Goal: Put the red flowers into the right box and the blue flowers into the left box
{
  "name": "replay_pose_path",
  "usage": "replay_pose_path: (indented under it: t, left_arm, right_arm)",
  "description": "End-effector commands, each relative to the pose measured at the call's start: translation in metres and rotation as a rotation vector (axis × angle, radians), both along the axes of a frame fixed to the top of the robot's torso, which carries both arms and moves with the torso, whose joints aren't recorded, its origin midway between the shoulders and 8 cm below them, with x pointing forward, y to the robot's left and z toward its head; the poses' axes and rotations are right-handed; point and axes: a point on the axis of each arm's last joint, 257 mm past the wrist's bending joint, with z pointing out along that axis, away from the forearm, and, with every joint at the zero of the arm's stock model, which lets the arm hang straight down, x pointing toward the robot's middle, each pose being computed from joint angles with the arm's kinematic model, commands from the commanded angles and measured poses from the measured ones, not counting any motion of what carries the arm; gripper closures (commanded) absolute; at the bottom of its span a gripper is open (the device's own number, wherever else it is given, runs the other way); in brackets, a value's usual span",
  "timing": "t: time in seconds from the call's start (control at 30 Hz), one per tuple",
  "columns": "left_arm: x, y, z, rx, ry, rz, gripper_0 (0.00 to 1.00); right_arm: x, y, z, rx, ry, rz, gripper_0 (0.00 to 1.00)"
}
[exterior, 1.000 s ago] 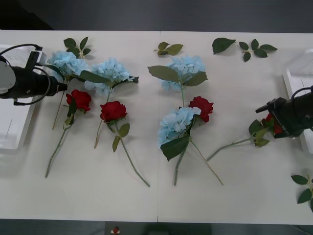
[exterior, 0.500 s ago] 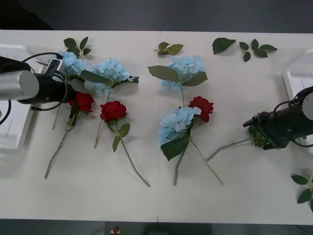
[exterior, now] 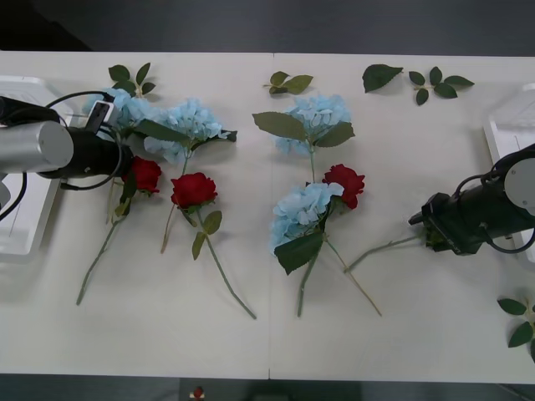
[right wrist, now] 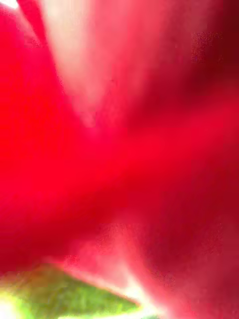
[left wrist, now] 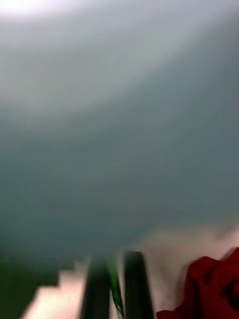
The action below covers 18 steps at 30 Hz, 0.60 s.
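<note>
Flowers lie scattered across the white bench [exterior: 267,334]. Front view: the left pincer [exterior: 119,159] reaches between a fluffy light-blue hydrangea [exterior: 125,109] and a deep-red rose [exterior: 144,174]; the right pincer [exterior: 422,224] covers another red rose's bloom, stem [exterior: 380,248] trailing beside it. Right wrist view: red petals [right wrist: 119,149] press close, grip unclear. Left wrist view: black fingers [left wrist: 137,284] clenched on a thin green stem [left wrist: 115,294].

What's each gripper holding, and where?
Left gripper: fingers closed on a green stem beside a rose. Right gripper: over another rose; hold cannot be told.

Bare table [exterior: 150,334] below flowers [exterior: 305,209].
</note>
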Motion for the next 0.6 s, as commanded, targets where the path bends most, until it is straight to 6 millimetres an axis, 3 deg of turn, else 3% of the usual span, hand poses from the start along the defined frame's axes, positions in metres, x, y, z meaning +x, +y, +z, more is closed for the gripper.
replay_pose_path:
  t: [0.03, 0.17, 0.3, 0.4, 0.6]
  left_arm:
    - [0.010, 0.018, 0.072, -0.021, -0.054, 0.006, 1.00]
    - [0.003, 0.045, 0.125, -0.022, -0.071, 0.010, 1.00]
    - [-0.004, 0.086, 0.177, -0.009, -0.112, 0.048, 1.00]
    - [-0.011, 0.131, 0.219, 0.019, -0.162, 0.104, 1.00]
    - [-0.037, 0.221, 0.251, 0.092, -0.216, 0.243, 1.00]
  right_arm:
    - [0.008, 0.009, 0.008, -0.016, -0.037, 0.057, 0.82]
    - [0.009, 0.006, 0.007, -0.031, -0.041, 0.063, 1.00]
    - [0.010, 0.004, 0.007, -0.045, -0.049, 0.071, 1.00]
    - [0.013, 0.003, 0.009, -0.055, -0.058, 0.078, 1.00]
    - [0.024, 0.004, 0.018, -0.061, -0.088, 0.080, 1.00]
